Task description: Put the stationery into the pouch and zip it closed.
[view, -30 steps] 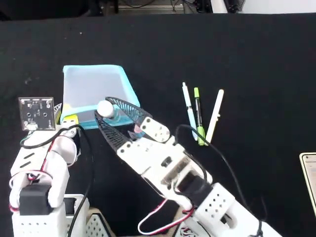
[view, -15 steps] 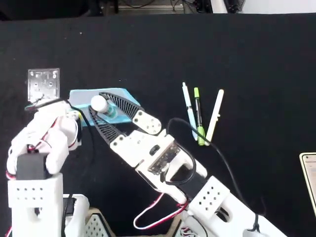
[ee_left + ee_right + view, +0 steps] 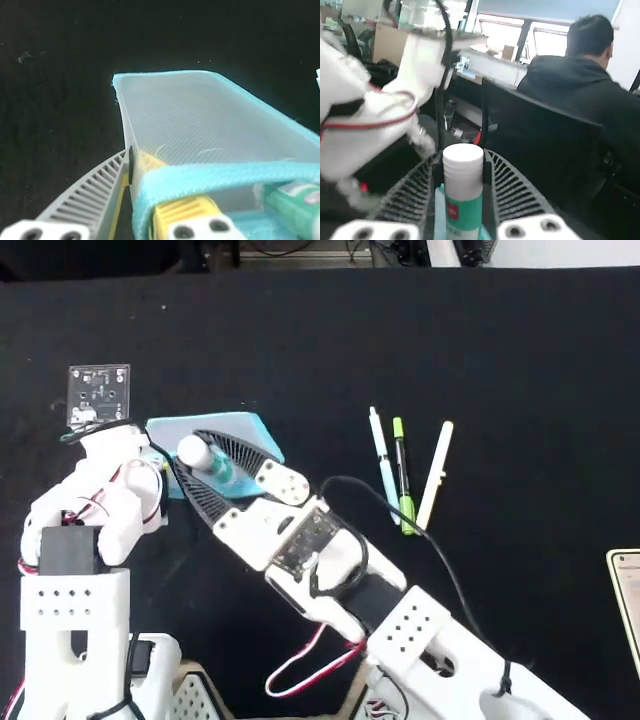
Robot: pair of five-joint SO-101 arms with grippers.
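1. Black cloth covers the table [image 3: 520,350], and both arms come in from its near edge.
2. At the left of the table lies the pouch [image 3: 245,428], light blue, with its mouth open toward the arms. The left wrist view shows its see-through mesh wall and teal rim.
3. The left gripper [image 3: 134,167] is clenched on the pouch's rim at one corner of the mouth. Its grey ribbed jaw is outside the mesh wall and its yellow jaw is inside.
4. The glue stick [image 3: 220,473], with a white cap and green body, is grasped between the black ribbed jaws of the right gripper [image 3: 190,448]. The cap stands clear above the jaw tips.
5. From above, the stick is over the near edge of the pouch, at the mouth. The left wrist view shows its green body just behind the teal rim, but I cannot tell how far in its lower end is.
6. The left arm [image 3: 95,510] is just beside the pouch on its left, and the right arm [image 3: 330,570] slants across from the lower right.
7. Well apart to the right, three pens lie on the cloth: a blue pen [image 3: 383,465], a green pen [image 3: 403,475] and a white pen [image 3: 435,475]. They are fanned out at the far ends and close together at the near ends.
8. A phone [image 3: 627,600] lies at the table's right edge.
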